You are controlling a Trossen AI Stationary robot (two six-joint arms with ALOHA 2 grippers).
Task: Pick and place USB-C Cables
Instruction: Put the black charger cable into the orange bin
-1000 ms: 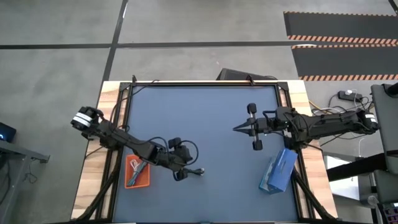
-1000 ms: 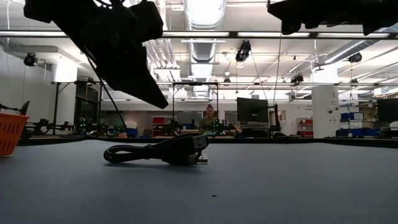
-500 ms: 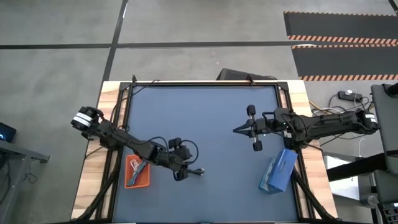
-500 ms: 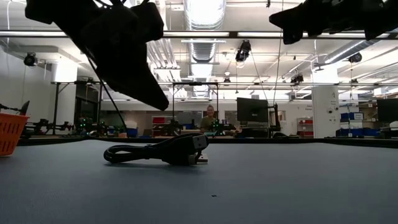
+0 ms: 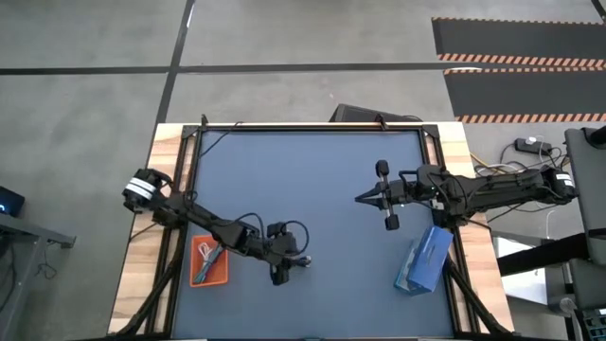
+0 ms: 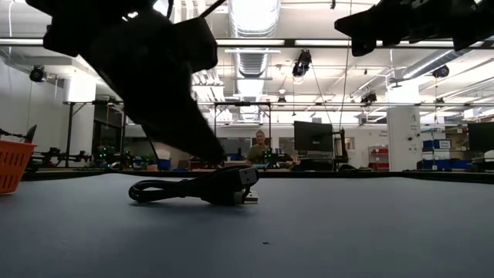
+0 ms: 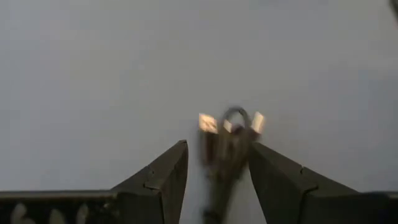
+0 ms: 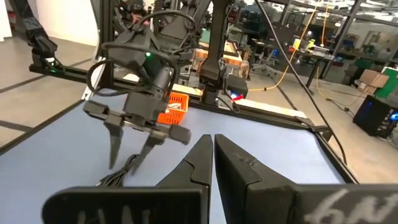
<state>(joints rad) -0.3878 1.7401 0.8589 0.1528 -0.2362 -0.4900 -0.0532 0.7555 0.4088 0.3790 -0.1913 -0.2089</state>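
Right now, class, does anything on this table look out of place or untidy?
Only one thing: a black cable lies loose on the blue table, outside the orange tray. The open left gripper is over it. Nothing looks spilled or damaged.

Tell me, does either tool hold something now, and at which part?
Nothing is held. The open left tool straddles the black cable on the table; the right tool is shut, empty.
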